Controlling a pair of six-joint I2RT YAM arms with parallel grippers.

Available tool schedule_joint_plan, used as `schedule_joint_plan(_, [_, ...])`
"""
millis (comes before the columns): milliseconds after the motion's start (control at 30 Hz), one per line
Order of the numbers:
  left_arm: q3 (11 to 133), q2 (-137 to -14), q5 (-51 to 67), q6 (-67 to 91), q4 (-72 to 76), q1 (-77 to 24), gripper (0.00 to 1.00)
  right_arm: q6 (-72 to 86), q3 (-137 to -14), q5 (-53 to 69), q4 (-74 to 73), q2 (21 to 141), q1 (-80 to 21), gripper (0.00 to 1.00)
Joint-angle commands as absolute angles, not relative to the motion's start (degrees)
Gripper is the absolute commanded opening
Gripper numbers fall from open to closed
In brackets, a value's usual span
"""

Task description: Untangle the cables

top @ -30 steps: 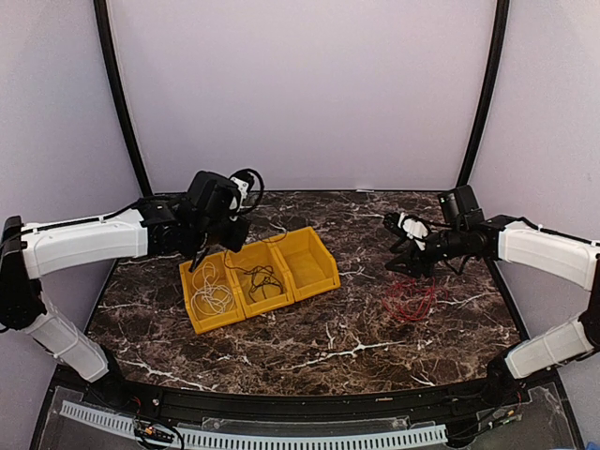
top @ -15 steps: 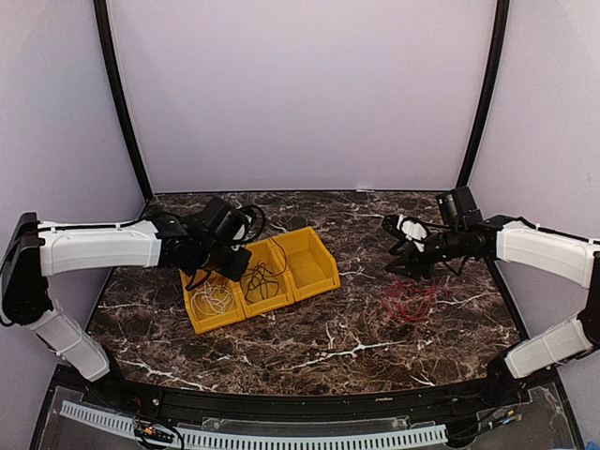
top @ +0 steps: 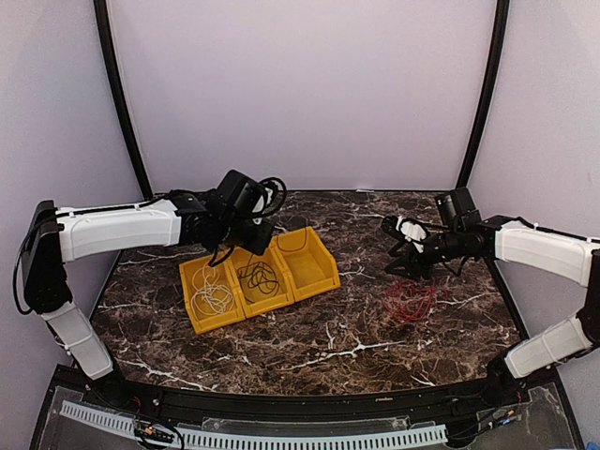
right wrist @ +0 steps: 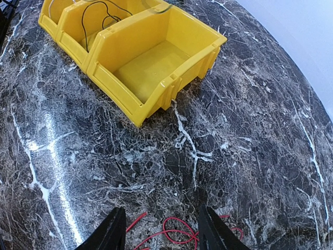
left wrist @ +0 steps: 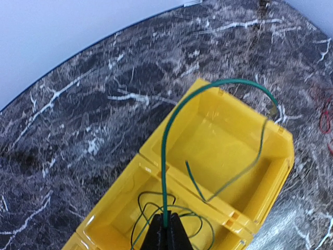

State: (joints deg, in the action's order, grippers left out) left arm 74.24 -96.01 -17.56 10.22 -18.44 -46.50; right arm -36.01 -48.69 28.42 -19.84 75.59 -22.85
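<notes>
Progress roughly two thirds, judging by layout. Yellow bin row (top: 317, 290) sits left of centre toward the back edge of the bench (top: 309, 349). White cable (top: 213, 296) lies in its left compartment, green cable (top: 258, 277) is coiled in the middle one, and the right compartment (top: 306, 264) is bare. Left gripper (left wrist: 166, 232) is pinched tight on a strand of the green cable, which arcs up over the bare compartment, so it is not released yet. Red cable (top: 410, 302) lies loose near the right edge, well apart from the bins. Right gripper (right wrist: 162, 229) is half open, holding nothing, hovering just above the red coil. Left to do: release green, bin red.
</notes>
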Motion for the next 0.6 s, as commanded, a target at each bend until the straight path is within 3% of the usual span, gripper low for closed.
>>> schedule_joint_plan(0, [76.3, -94.3, -18.1, 8.6, -15.9, -46.3, 0.0, -36.5, -48.6, 28.3, -19.9, 76.3, -22.7, 0.5])
schedule_joint_plan(333, [62.5, -92.4, -19.9, 14.1, -8.0, -46.3, 0.0, -36.7, -48.5, 28.2, -20.0, 76.7, -22.7, 0.5])
schedule_joint_plan(567, [52.4, -84.1, -22.6, 17.8, -3.5, -46.3, 0.0, -36.9, -48.6, 28.3, -20.3, 76.8, -22.7, 0.5])
